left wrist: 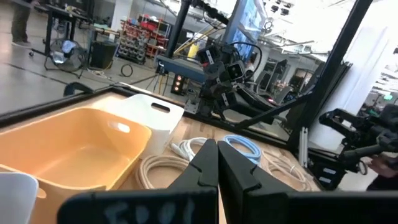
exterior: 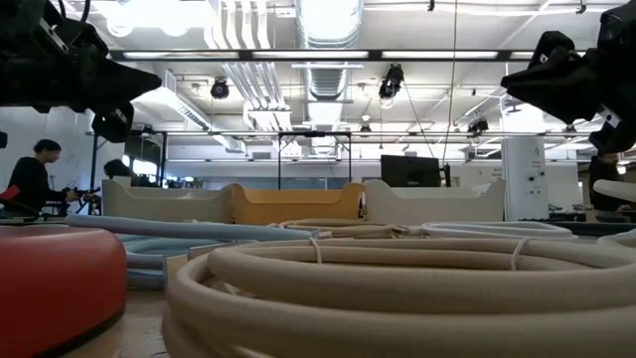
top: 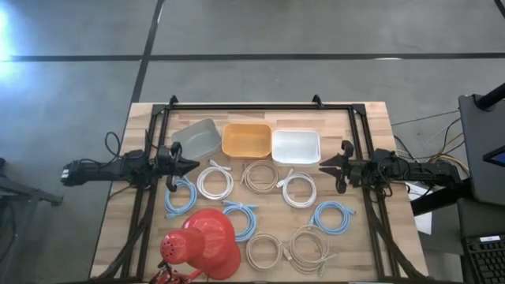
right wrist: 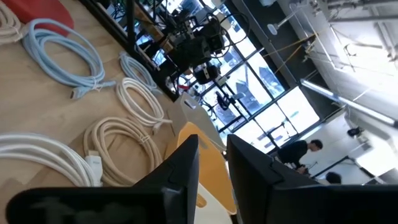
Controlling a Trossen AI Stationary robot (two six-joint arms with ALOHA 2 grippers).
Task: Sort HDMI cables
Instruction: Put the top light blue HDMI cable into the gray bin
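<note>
Both arms reach in from the sides, up off the tabletop. The left tool (top: 192, 166) has its fingers pressed together. The right tool (top: 323, 165) has a small gap between its fingers.

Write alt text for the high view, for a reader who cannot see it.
Eight coiled cables in light blue, white and beige lie on a wooden table before three bins, grey, orange and white. The left gripper and right gripper hover empty at the sides; a red lamp stands at the front.
</note>
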